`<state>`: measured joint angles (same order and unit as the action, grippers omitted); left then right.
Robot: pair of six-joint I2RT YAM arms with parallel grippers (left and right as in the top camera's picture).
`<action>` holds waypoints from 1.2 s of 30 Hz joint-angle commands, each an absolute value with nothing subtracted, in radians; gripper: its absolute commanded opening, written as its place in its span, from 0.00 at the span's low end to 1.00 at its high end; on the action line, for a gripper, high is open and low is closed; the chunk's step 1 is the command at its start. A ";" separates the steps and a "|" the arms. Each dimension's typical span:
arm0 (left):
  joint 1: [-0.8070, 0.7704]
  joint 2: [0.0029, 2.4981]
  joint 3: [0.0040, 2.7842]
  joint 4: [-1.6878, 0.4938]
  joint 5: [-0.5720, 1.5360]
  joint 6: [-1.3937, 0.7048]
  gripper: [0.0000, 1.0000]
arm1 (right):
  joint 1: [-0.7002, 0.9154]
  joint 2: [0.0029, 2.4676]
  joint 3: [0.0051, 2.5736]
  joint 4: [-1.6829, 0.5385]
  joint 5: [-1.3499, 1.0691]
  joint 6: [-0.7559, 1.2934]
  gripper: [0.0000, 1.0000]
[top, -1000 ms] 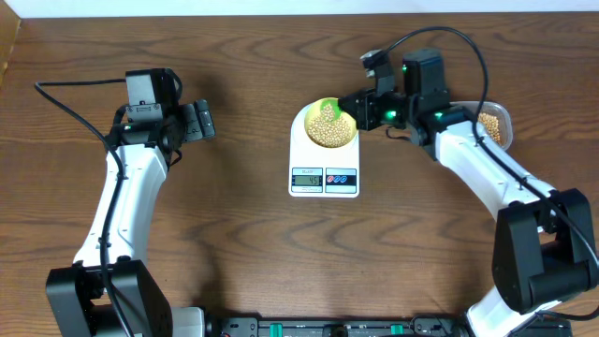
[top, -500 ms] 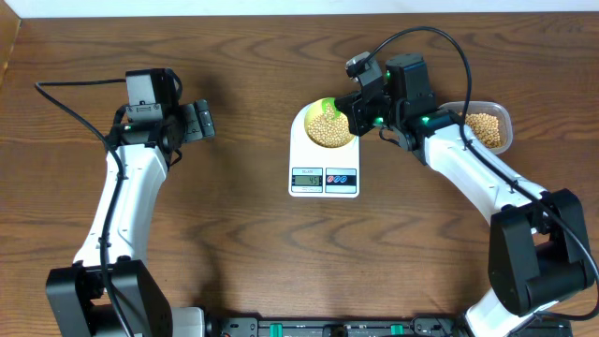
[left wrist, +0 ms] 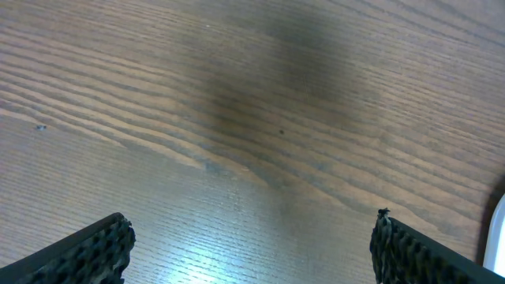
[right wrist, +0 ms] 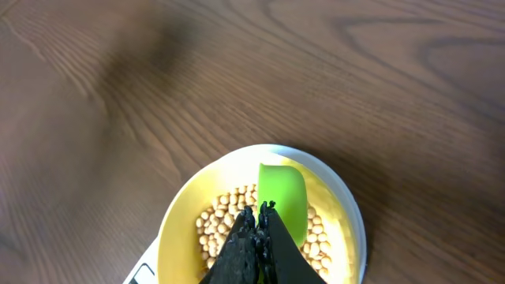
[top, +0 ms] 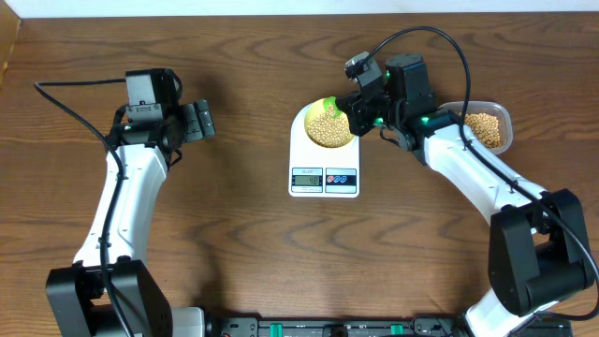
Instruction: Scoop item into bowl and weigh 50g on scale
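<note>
At ctr of dark wood-grain table (top: 243, 234): flat white scale (top: 299, 157), smooth rounded rect. w/ round platform at the far end. Lies w/ long axis running near-to-far. Points its small grey display (top: 307, 179) and coloured buttons (top: 342, 178) toward the near edge, robot side. Digits too small to read.

On that platform: small round pale yellow bowl (right wrist: 177, 229), glossy, narrower than the scale. Holds a heap of beans (top: 328, 133): small, round, tan-beige, matte, covering most of the inside.

Over the bowl's R rim: R gripper (top: 358, 117), black ribbed fingers pressed tight together on the handle of a green scoop (right wrist: 282, 193). Smooth bright-green plastic, rounded-rect. blade w/ shallow hollow. Runs lengthwise from the fingers out across the beans, tip pointing away from the claw toward the bowl's opposite wall. From overhead, axis approx R-to-L, tipped a bit toward the far edge.

At far R, just beside the R arm: clear rounded-rect. plastic container (top: 506, 116) w/ more beans inside.

Well apart on the L side: L gripper (top: 208, 120), jaws spread wide, nothing between them. From L wrist cam, only two ribbed black fingertips (left wrist: 95, 252) at the lower corners, over bare wood grain.
</note>
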<state>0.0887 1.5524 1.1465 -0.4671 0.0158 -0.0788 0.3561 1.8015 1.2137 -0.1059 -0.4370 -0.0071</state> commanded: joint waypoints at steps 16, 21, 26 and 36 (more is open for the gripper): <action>0.089 1.567 1.147 -0.469 -0.001 -0.088 0.98 | 0.353 1.802 1.212 -0.078 -0.472 0.049 0.01; 0.089 1.567 1.147 -0.469 -0.001 -0.088 0.98 | 0.334 1.802 1.212 -0.070 -0.478 0.128 0.01; 0.089 1.567 1.147 -0.469 -0.001 -0.088 0.98 | 0.271 1.802 1.212 -0.051 -0.638 0.244 0.01; 0.089 1.567 1.147 -0.469 -0.001 -0.088 0.98 | 0.146 1.802 1.212 -0.052 -0.894 0.408 0.01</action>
<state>0.0887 1.5524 1.1465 -0.4671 0.0158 -0.0788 0.1654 1.8015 1.2137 -0.0547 -0.8013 0.3347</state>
